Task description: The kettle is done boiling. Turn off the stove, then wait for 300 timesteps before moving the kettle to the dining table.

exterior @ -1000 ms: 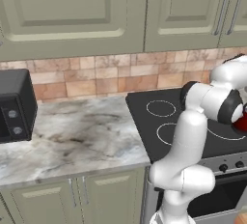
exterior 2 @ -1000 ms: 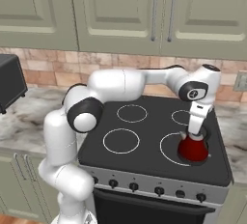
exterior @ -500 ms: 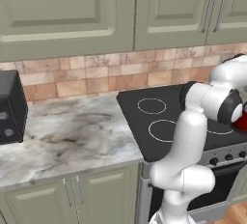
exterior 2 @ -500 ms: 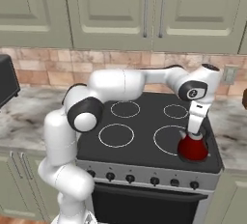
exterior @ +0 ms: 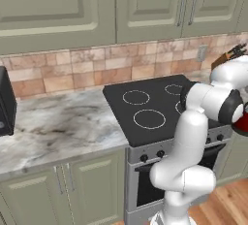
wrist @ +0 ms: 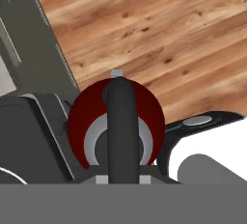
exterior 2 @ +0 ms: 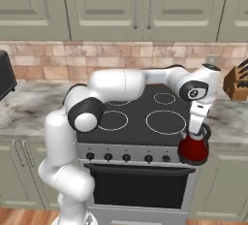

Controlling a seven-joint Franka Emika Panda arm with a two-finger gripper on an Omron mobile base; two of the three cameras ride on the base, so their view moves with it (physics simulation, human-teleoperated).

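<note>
Kettle [exterior 2: 193, 149] hangs by its arched handle past the stove's [exterior 2: 145, 122] front right corner, over wood floor [wrist: 159, 30]. Gripper [exterior 2: 196, 135] clenched on handle from above, likely so it carries level toward the dining table.

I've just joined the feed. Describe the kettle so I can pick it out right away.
Find the stove, a black glass cooktop with white-ringed burners. At its front right corner the white arm ends in a gripper shut on an arched handle. Hanging from it is the kettle: small, squat and rounded, the only red thing here.
</note>
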